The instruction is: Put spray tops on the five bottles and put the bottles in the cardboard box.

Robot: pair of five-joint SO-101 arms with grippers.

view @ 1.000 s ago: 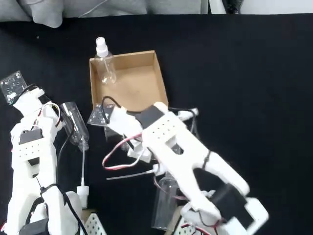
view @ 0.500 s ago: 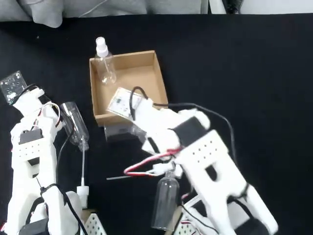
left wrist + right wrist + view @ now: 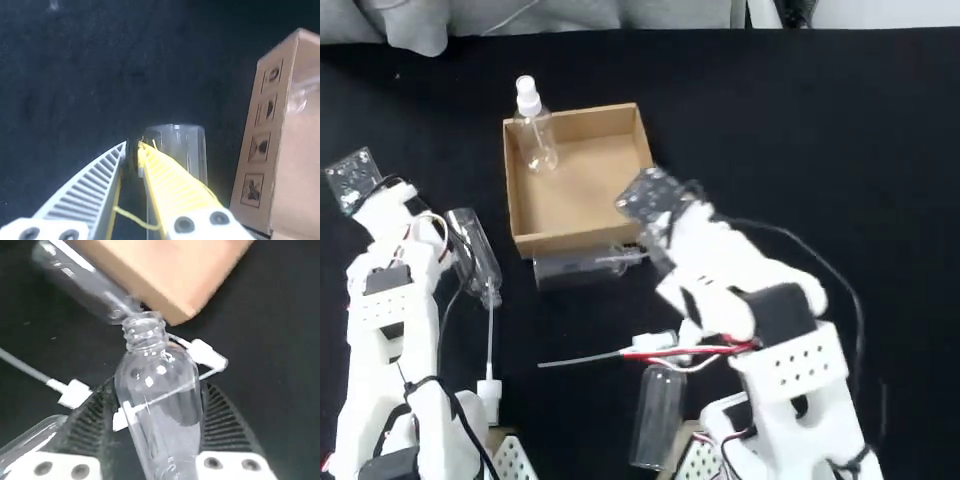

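Your right claw (image 3: pixel 157 392) is clamped on an uncapped clear bottle (image 3: pixel 152 375), whose neck is near a corner of the cardboard box (image 3: pixel 165 275). Your left claw (image 3: pixel 132 147) is closed beside a second bottle (image 3: pixel 175 145) lying on the worktop (image 3: pixel 75 75).

Left arm (image 3: pixel 382 310): white blocky segments, black cables (image 3: pixel 445 300), small circuit board (image 3: pixel 350 173) at wrist.
Left gripper (image 3: pixel 132 146): one grey ribbed finger (image 3: pixel 95 185), one yellow (image 3: pixel 170 185); screws (image 3: pixel 182 225) at base.
Right arm (image 3: pixel 720 265): white, red cables (image 3: pixel 690 350).
Right gripper (image 3: pixel 157 387): black ribbed fingers (image 3: pixel 222 415).
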